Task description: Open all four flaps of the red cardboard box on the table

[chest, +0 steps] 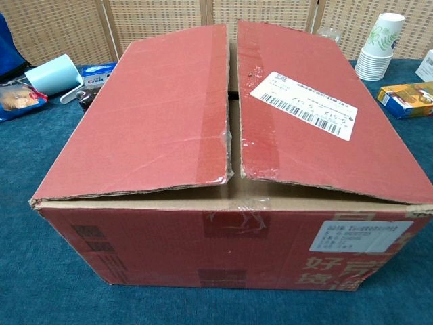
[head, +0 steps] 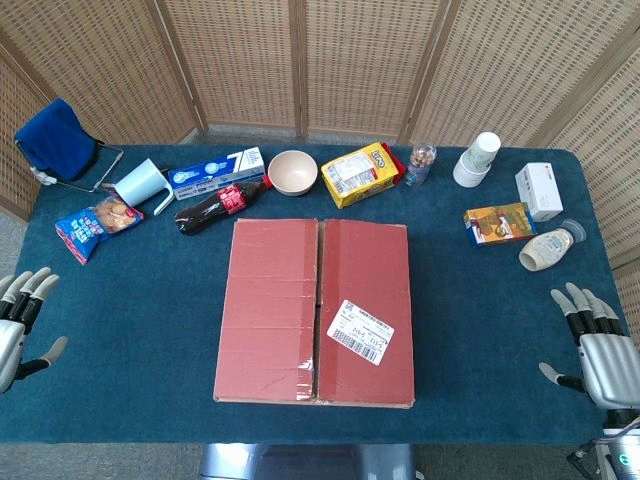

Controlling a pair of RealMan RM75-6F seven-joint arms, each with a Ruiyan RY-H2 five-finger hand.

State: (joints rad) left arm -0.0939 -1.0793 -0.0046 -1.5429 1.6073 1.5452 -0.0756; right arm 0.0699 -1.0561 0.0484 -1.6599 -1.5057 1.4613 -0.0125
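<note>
Left hand (head: pixel 22 320) and right hand (head: pixel 597 350) both spread open, empty, well apart from red box (head: pixel 315 310)

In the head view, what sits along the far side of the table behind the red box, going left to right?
Blue cloth → snack bag → blue cup → cola bottle → bowl → yellow box → small jar → paper cups → white box.

Bright, even light falls from overhead; shadows stay soft and short. A pale sheen lies on the clear tape of the red cardboard box (chest: pixel 230 156). Both views are sharp, the chest view's far background slightly soft.
</note>
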